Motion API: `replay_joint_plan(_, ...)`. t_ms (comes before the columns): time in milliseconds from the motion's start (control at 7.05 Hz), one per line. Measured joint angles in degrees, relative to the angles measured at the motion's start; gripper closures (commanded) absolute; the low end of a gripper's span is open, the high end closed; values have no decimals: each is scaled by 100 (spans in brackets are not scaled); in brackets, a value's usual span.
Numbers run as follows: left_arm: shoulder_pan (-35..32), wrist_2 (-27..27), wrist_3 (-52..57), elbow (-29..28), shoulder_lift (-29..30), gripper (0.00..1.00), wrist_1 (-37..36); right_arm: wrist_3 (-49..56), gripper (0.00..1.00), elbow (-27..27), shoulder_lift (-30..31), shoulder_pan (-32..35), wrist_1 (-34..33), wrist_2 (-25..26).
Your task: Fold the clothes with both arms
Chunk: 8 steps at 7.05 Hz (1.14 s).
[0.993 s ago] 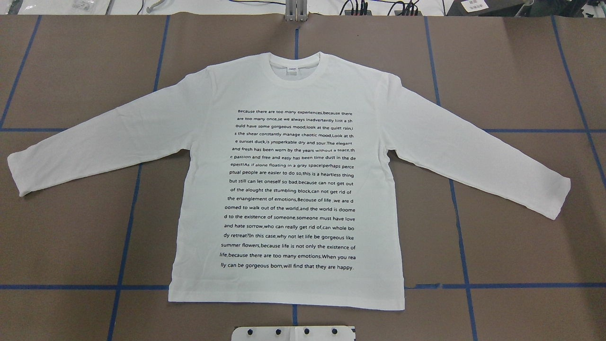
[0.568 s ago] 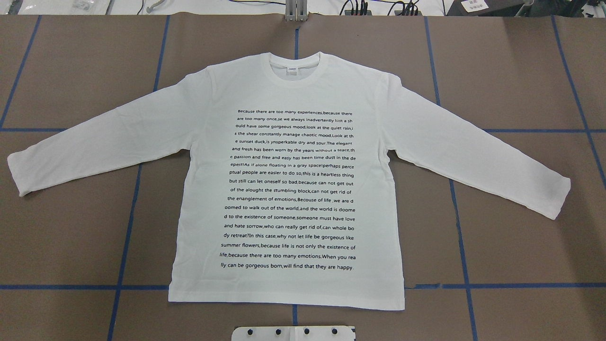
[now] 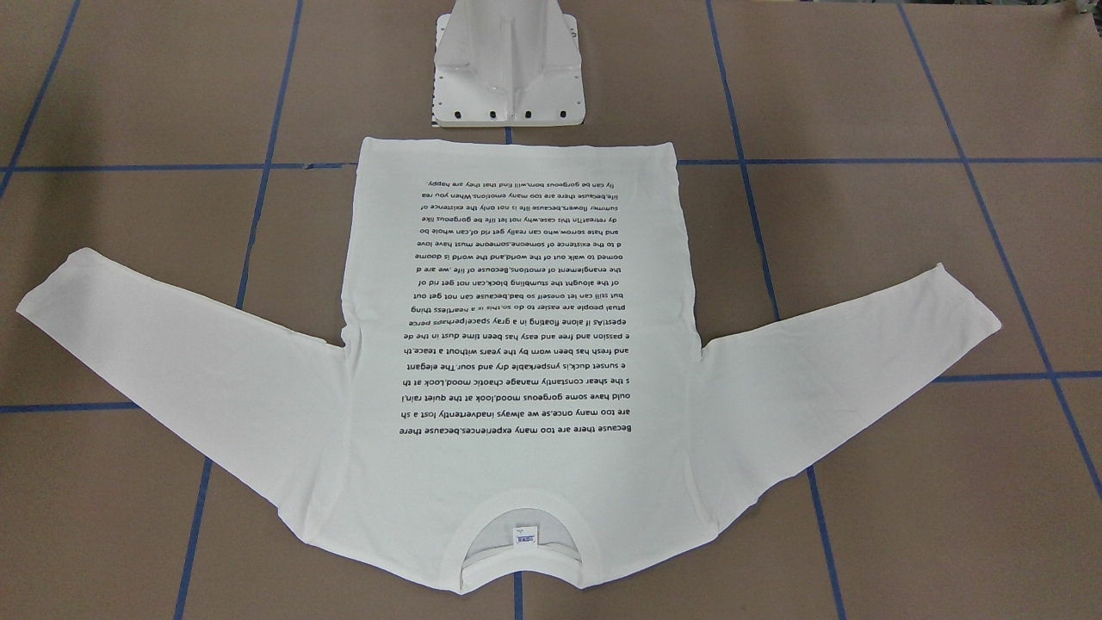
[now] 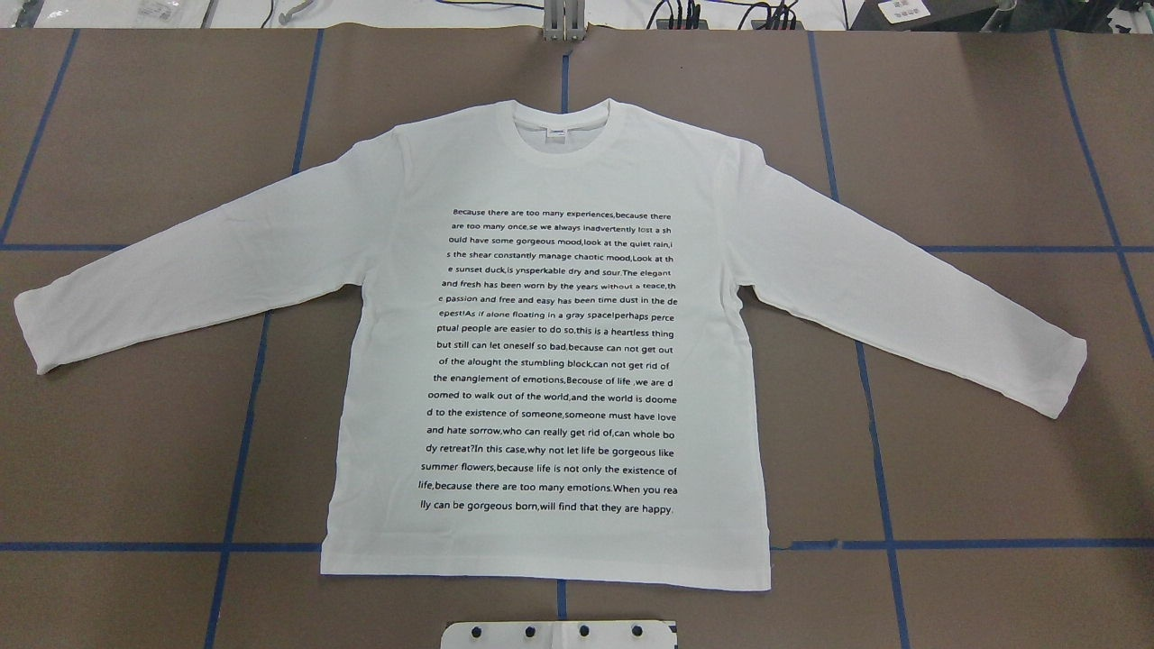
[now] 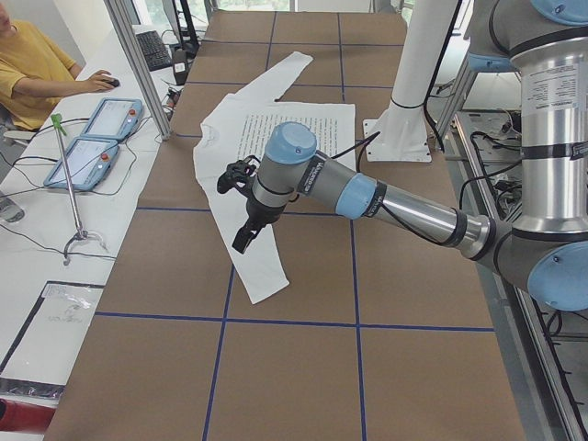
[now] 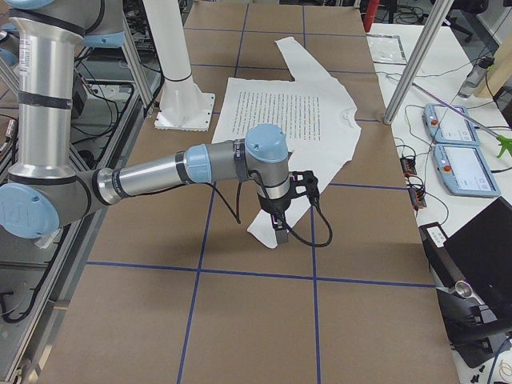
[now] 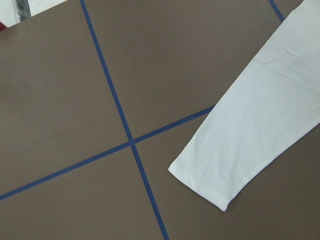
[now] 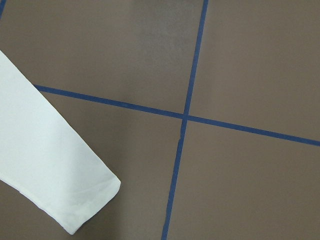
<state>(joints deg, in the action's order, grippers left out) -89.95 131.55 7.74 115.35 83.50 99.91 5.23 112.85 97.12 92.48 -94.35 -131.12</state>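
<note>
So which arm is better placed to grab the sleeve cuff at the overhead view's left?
Left. The left gripper hangs near that cuff, which also shows in its wrist view. The right gripper is above the opposite cuff, across the T-shirt.

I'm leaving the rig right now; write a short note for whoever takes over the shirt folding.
Left tool: hangs over the left sleeve's cuff, clear of the cloth; open or shut, cannot tell.
Right tool: same over the right cuff.
T-shirt: flat on the table, print up, sleeves spread.
Done: nothing folded.
Left: every fold.
</note>
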Motion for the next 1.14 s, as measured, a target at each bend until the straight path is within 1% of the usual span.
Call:
replay_joint_plan(142,-3,14,-1,-67,36,0,122,-87,0,-164,-5,-93,375,-57)
replay_joint_plan(284,-5,25,-4,-87,40,0,166,-572,0,-410,0,-379,982,-73)
replay_joint_plan(426,-5,32,1,-93,30,0,182,-1422,0,-684,11,-767,1809,-30)
replay_joint_plan(710,-5,37,14,-92,17,0,193,-3430,3,-1465,73,-1740,3949,370)
replay_joint_plan(852,-5,39,16,-88,15,0,195,-4115,12,-1870,159,-2160,4915,617)
replay_joint_plan(993,-5,43,19,-85,14,0,195,-4570,16,-2167,226,-2478,5572,796)
replay_joint_plan(1135,-5,45,25,-84,12,0,195,-4837,19,-2355,274,-2760,5917,964)
